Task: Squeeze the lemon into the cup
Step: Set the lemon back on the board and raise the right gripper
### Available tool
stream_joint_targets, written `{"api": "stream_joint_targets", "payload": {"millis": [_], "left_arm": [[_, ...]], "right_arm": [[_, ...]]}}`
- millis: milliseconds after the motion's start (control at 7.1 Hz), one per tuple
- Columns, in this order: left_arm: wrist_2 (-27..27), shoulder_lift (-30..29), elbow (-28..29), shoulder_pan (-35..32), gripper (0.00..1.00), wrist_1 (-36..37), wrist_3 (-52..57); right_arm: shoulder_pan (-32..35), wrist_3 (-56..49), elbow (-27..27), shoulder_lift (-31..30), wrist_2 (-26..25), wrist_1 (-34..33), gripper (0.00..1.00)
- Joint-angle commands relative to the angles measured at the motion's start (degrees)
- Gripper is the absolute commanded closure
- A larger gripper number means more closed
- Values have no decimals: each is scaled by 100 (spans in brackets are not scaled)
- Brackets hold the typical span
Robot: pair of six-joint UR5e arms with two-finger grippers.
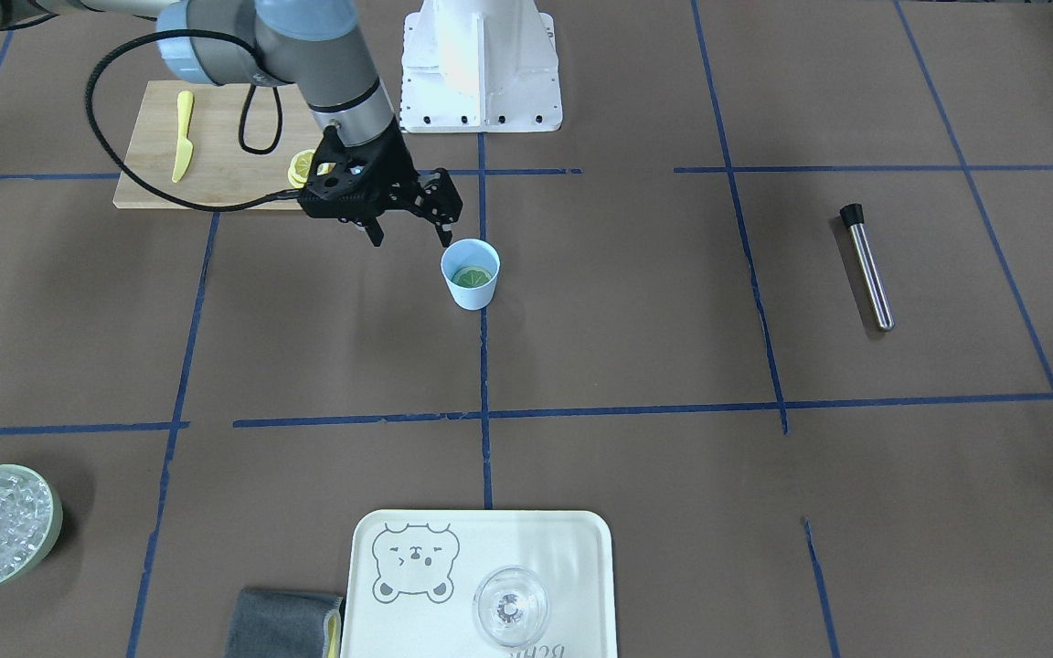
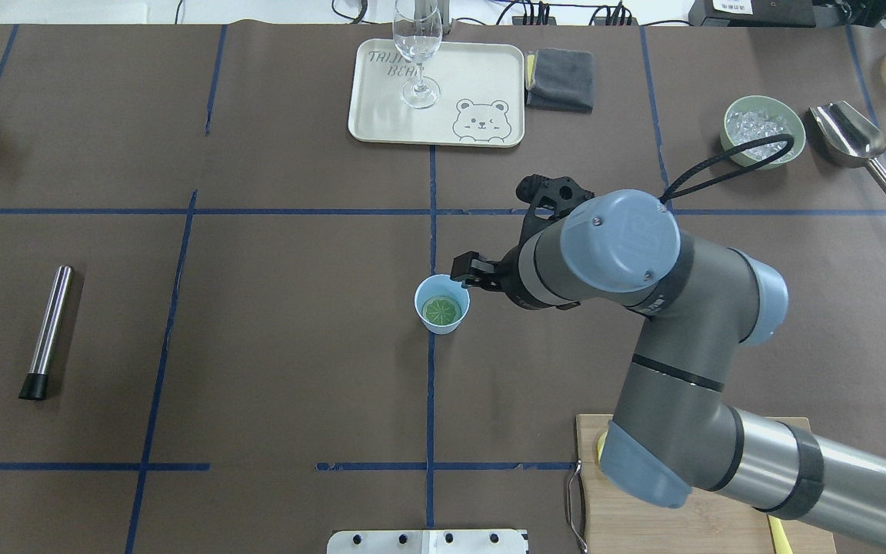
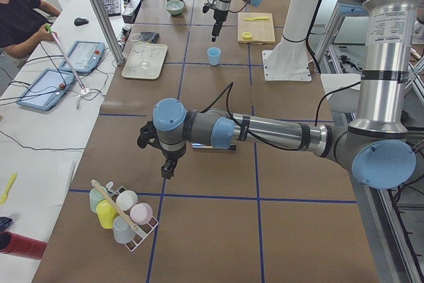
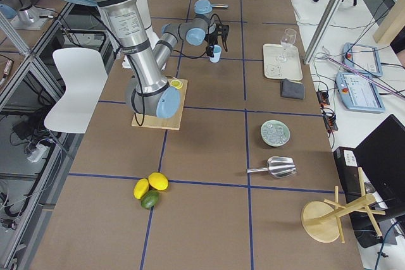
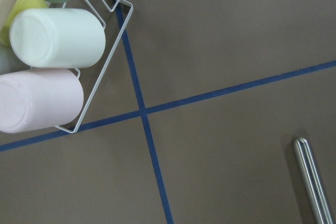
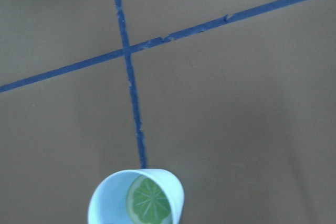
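A long brown-covered table [image 4: 209, 219] gridded with blue tape lines [image 2: 429, 400] stands beside a white moulded chair [image 4: 79, 80] on grey floor [image 4: 35, 184].

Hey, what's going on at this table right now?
The robot's right claw hangs open and empty just above the rim of the small light blue plastic cup, a little to one side of it. A thin round lime slice lies flat inside the cup. The left claw is away at the other end of the table, near a wire rack of cups; it is open.
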Motion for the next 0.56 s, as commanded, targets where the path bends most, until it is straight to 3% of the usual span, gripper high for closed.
{"api": "stream_joint_targets", "payload": {"millis": [0, 141, 422], "left_arm": [[55, -25, -49, 890, 0, -679, -1564], [91, -25, 21, 1346, 0, -1257, -3057], [616, -51, 100, 2217, 0, -1596, -4395]], "right_arm": [[733, -945, 340, -730, 760, -3, 0], [1093, -1463, 349, -1012, 1059, 6, 0], [1622, -2308, 349, -1408, 1473, -3, 0]]}}
